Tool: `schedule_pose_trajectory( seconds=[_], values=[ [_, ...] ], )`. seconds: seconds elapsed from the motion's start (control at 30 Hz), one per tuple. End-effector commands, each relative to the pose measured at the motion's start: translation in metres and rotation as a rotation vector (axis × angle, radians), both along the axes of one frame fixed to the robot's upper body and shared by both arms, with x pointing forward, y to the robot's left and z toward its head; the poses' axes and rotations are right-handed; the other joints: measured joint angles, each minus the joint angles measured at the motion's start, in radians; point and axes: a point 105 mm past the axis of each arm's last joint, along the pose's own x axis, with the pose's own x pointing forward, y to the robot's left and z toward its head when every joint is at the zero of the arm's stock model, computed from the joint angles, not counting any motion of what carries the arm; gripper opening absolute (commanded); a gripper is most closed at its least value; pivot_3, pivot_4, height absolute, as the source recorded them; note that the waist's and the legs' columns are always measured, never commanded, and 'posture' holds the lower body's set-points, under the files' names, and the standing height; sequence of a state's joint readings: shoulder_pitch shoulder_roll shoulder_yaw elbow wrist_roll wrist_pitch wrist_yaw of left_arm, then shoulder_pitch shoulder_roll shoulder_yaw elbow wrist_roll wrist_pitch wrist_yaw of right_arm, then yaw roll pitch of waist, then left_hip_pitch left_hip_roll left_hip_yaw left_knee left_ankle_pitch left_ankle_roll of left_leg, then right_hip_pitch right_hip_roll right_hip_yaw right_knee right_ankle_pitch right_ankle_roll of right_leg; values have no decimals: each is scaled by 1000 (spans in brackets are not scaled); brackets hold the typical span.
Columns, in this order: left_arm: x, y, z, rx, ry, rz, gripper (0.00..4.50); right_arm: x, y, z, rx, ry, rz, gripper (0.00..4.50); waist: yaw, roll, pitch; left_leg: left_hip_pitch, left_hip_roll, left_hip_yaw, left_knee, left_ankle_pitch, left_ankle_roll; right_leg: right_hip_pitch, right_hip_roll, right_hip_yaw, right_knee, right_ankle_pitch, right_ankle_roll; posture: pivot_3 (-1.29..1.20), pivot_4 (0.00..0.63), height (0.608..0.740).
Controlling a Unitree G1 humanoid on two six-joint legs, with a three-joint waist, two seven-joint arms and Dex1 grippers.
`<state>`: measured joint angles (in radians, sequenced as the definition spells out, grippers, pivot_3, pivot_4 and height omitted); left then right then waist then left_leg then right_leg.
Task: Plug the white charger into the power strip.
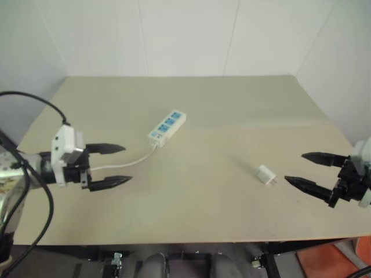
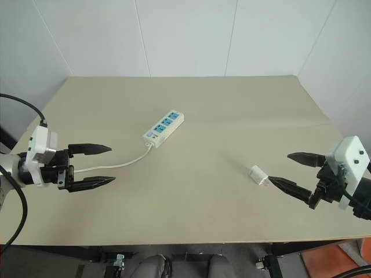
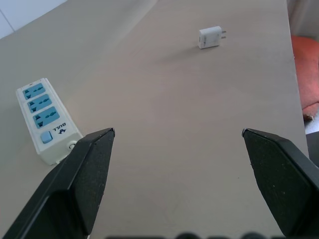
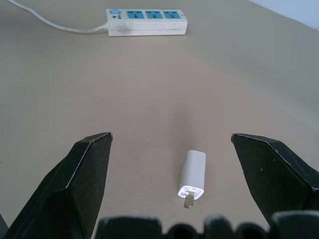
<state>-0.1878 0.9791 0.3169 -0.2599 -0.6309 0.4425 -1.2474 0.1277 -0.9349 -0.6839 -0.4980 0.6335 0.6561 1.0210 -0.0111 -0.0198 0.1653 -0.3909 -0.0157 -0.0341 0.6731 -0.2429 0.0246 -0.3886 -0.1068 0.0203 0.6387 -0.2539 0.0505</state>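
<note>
Just ahead of the right gripper (image 2: 288,169), whose fingers are spreading wide and holding nothing, the white charger (image 2: 257,174) is lying on its side on the table (image 2: 232,104), prongs pointing back toward those fingers. Well apart, the left gripper (image 1: 119,164) is hovering with fingers wide and empty, the power strip (image 1: 166,128) lying just beyond them, its cord (image 1: 132,163) trailing between the fingers.
</note>
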Motion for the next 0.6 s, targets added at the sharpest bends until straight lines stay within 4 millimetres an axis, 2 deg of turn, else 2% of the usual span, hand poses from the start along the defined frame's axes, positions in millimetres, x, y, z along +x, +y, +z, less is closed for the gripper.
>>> schedule_pose_trajectory(
  seconds=[0.03,0.4,0.6],
  values=[
    [-2,-4,10,-1,-37,-20,4472,0,-1,13,-24,-59,0,4500,0,0,0,0,0,0,0,0,0,0,0,0,0,0,0,0,150,740],
    [2,-2,9,-8,-55,2,4472,0,-1,13,-24,-60,1,4500,0,0,0,0,0,0,0,0,0,0,0,0,0,0,0,0,150,740],
    [60,11,-10,86,-71,368,4472,7,11,19,-2,-92,43,4500,5,0,0,1,-1,0,0,0,0,1,0,0,0,0,0,0,150,740]
  ],
)
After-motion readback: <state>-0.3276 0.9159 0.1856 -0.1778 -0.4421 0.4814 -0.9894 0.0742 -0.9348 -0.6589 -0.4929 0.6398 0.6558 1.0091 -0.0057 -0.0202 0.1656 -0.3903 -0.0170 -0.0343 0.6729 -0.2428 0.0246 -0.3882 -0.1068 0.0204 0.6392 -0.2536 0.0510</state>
